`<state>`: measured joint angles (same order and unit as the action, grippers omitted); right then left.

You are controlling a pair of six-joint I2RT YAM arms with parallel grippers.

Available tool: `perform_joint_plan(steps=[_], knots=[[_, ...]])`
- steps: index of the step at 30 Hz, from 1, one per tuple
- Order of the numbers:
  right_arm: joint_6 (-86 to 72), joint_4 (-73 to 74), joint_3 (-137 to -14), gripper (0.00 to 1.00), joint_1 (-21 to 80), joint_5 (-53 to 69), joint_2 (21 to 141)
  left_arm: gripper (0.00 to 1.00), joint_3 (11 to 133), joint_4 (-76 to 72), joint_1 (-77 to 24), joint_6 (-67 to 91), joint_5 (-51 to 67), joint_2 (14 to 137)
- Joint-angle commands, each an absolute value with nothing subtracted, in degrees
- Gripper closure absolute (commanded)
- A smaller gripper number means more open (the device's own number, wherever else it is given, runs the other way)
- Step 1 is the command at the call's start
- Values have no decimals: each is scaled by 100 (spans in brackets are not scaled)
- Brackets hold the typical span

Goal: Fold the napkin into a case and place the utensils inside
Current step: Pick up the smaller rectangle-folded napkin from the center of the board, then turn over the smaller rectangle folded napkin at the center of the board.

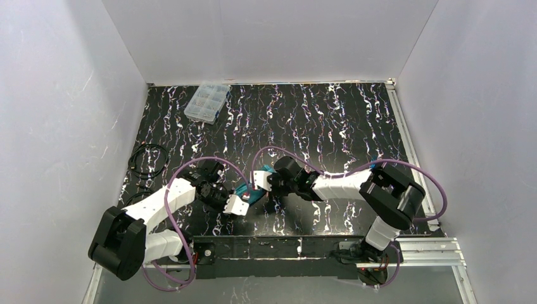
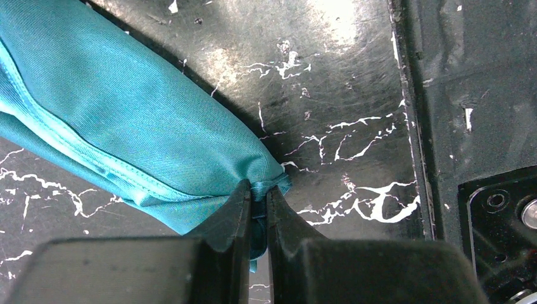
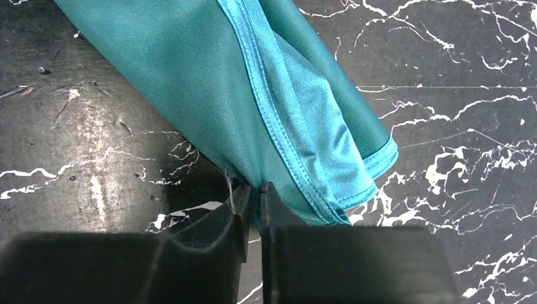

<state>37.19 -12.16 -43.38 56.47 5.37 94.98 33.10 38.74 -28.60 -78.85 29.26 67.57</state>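
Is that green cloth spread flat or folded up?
Folded: the napkin is a narrow layered bundle, pinched at one end by the left gripper and at the other by the right gripper.

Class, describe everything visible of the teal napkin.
The napkin is teal-green woven cloth with a lighter stitched hem, gathered into a loose, folded band. It stretches between the left hand and the right hand, each pinching one end between closed fingers, over the black marbled table near the arm bases.
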Motion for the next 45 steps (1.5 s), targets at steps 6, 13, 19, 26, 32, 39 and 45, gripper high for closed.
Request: perform_joint_plan(steps=[6, 13, 19, 26, 32, 39, 45], knots=[[2542, 1394, -5433, 95, 5578, 1484, 9137, 100, 4485, 4833, -2254, -7083, 3903, 6788], [1084, 3185, -6158, 94, 5437, 3028, 8633, 100, 5248, 6435, -2136, -7101, 5267, 6819], [199, 3886, -6115, 85, 4793, 5259, 8549, 100, 6049, 8254, -2011, -7181, 6434, 8142], [-396, 3418, -5583, 87, 3514, 5127, 9134, 100, 5695, 6435, -1407, -5575, 6207, 8750], [-321, 3267, -6068, 68, 3426, 4366, 9992, 100, 5718, 4776, -1371, -3808, 5448, 9491], [-32, 3194, -6684, 2, 3387, 3284, 10028, 100, 6120, 4160, -1283, -2660, 4833, 10310], [-219, 2812, -6772, 1, 3376, 2454, 9495, 100, 6408, 3843, -997, -1851, 4757, 10653]])
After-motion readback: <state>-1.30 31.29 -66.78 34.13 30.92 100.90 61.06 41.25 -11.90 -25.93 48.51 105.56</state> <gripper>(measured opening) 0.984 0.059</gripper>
